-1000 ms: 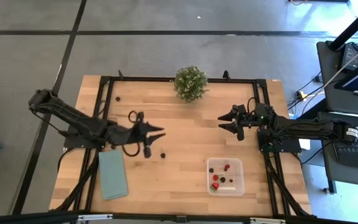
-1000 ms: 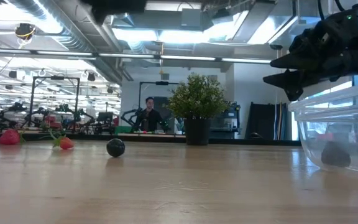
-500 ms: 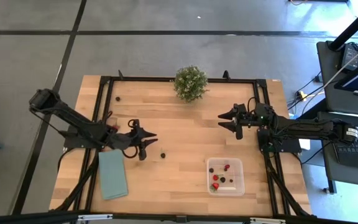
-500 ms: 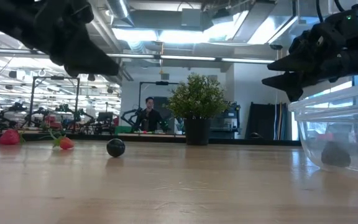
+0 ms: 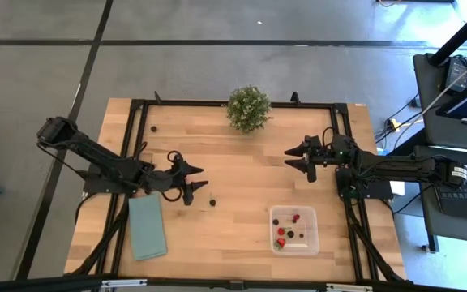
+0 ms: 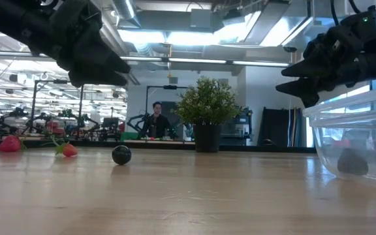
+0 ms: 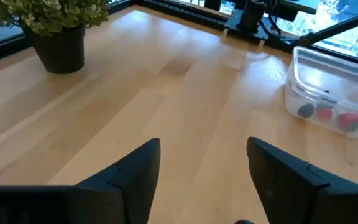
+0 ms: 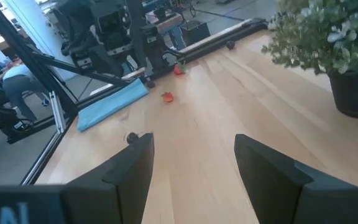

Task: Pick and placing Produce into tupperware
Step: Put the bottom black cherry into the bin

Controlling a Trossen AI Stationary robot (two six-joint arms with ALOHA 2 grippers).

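The left pincer [image 5: 194, 189] hangs well above the pale wooden bench [image 5: 242, 162] with its fingers spread wide and empty, a small dark purple-black berry [image 5: 212, 201] just beside its tips; the right pincer [image 5: 295, 158] waits above the bench, likewise wide and empty; the clear rounded-rectangle plastic container [image 5: 293, 229], near the front right, holds red and dark berries [image 5: 282, 234].

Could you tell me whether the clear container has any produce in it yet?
Partly filled: the lidless tupperware holds a few red and dark berries, and several more lie on the table.
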